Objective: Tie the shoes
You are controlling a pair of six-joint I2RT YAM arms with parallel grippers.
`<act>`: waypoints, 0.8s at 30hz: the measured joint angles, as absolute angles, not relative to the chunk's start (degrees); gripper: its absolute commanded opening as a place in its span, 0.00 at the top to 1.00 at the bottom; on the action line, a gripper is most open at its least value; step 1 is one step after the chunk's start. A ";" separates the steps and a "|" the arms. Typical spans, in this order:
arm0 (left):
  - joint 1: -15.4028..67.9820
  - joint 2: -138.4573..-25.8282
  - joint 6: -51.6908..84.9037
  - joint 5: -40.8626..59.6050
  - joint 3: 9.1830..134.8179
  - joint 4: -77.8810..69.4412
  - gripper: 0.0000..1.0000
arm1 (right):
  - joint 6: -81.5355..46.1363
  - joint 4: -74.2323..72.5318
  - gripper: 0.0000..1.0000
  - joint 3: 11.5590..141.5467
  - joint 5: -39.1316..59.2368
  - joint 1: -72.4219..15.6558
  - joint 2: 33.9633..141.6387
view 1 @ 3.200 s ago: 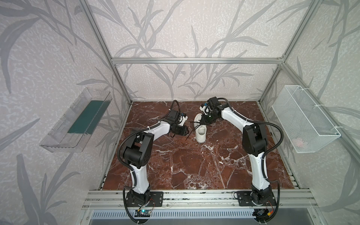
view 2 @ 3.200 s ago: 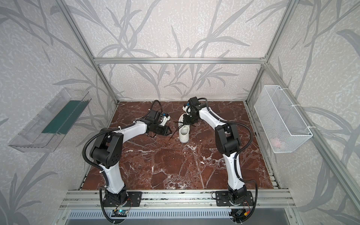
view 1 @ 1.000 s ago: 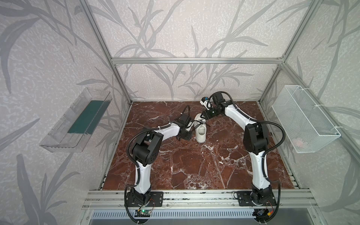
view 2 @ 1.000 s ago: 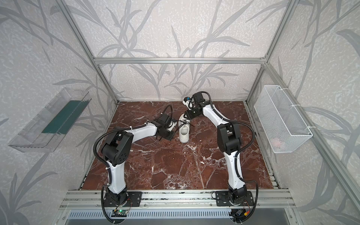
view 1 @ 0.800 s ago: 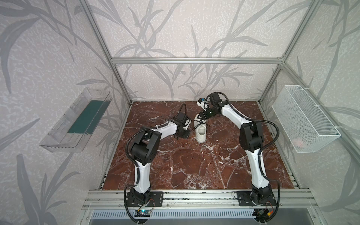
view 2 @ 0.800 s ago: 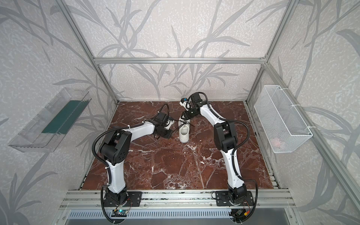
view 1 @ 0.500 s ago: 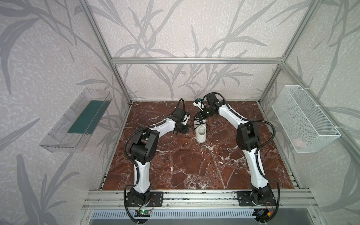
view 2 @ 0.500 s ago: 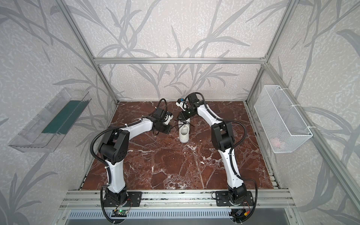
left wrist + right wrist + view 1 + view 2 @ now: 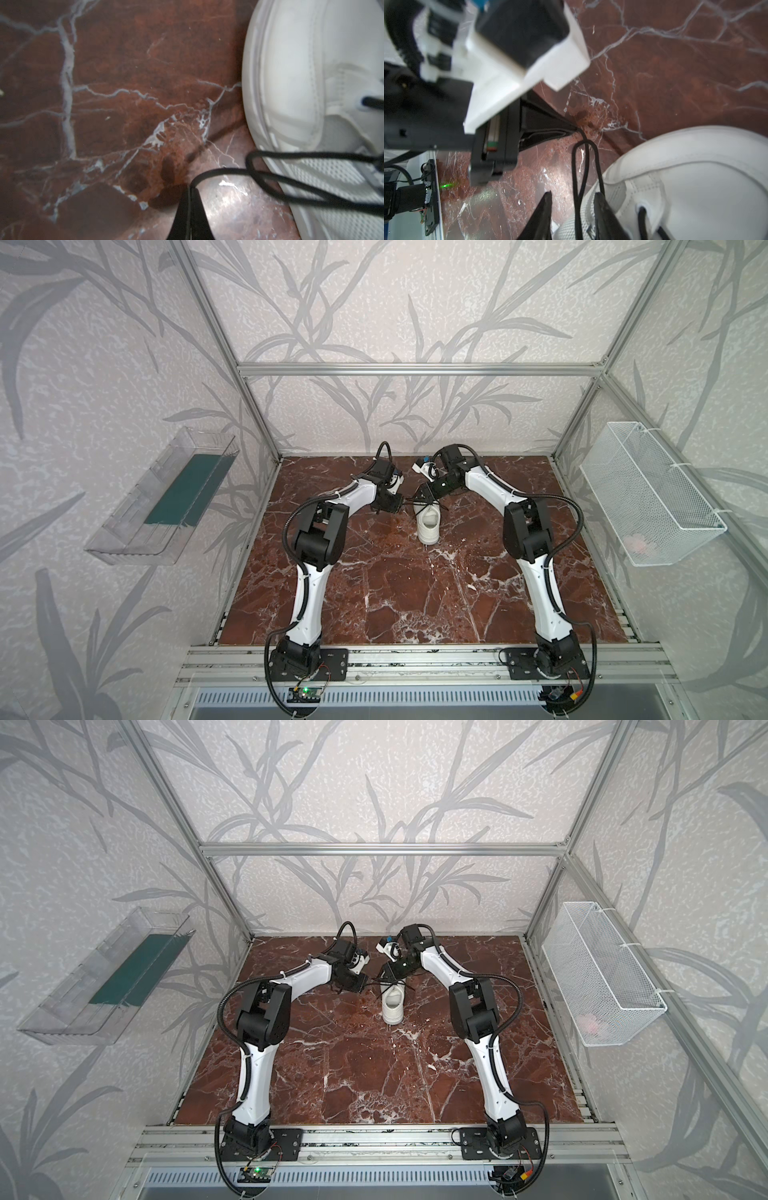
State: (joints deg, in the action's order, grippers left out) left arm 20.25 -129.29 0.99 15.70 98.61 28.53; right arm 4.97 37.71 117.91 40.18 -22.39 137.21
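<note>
We see the white sneaker (image 9: 428,524) standing on the red marble tabletop (image 9: 415,593) a little below the middle of both top views, toe toward the upper edge, with broad bare marble below it and to both sides. Our left gripper (image 9: 190,192) has its jaws pressed together on a strand of black lace (image 9: 218,172), just beside the sneaker's side in the left wrist view. Our right gripper (image 9: 572,199) stands narrowly parted with a lace loop (image 9: 584,162) running between its fingers, not pinched, at the sneaker's edge. The clear wall bin (image 9: 162,497) at far left and wire basket (image 9: 648,497) at far right hang well apart from both arms.
</note>
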 measured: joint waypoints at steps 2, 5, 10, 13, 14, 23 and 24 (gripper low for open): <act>20.03 -130.78 0.91 16.03 100.90 29.02 1.00 | 4.05 36.60 0.64 115.83 40.71 -21.89 136.33; 19.90 -132.79 0.51 16.69 104.36 29.45 1.00 | 2.79 35.35 0.64 113.23 41.25 -20.71 134.30; 19.90 -136.29 -0.84 18.79 111.90 30.37 1.00 | 1.50 33.32 0.64 111.18 42.35 -18.63 131.13; 19.90 -138.72 -2.02 20.08 116.97 32.16 1.00 | 0.82 32.32 0.63 110.89 42.96 -17.54 130.02; 19.90 -139.55 -2.42 20.47 118.74 32.93 1.00 | 0.62 31.94 0.63 110.78 43.16 -17.32 129.80; 19.90 -145.21 -4.78 24.05 129.80 37.45 1.00 | -2.11 30.26 0.63 111.13 45.23 -16.80 129.60; 19.90 -145.71 -4.91 24.34 130.54 37.74 1.00 | -2.46 30.46 0.63 111.61 45.01 -16.78 129.71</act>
State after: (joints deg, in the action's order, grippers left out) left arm 19.90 -145.71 -4.91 24.34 130.54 37.74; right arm -2.46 30.46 111.61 45.01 -16.78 129.71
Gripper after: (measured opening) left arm 0.047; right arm 0.371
